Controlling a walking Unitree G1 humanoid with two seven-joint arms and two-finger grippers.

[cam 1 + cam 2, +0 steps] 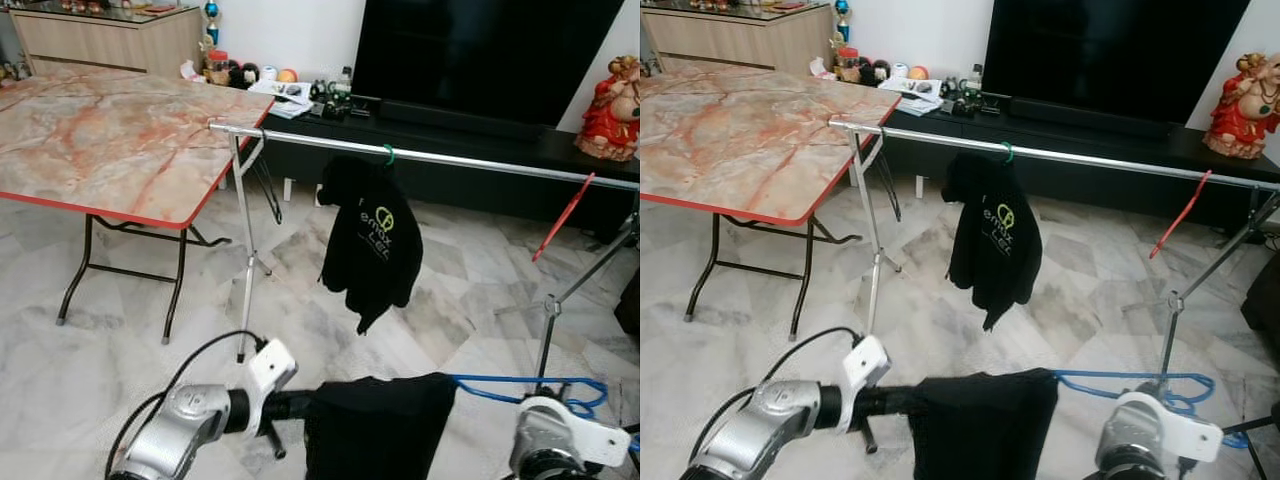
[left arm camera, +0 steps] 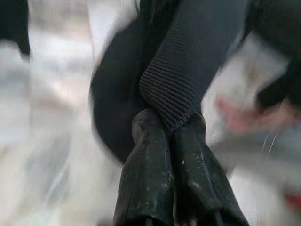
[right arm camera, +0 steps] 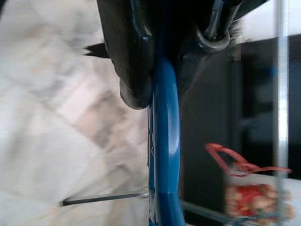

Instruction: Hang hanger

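Both hands loaded: left hand pinched on black garment, right hand clamped on blue hanger. Hanger sits low, below rail, which carries a black hoodie and red hanger.

A long silver metal clothes rail crosses before the low black TV cabinet — a black printed hoodie hangs mid-rail, a red plastic hanger near its right end, the marble-topped folding table at its left end.
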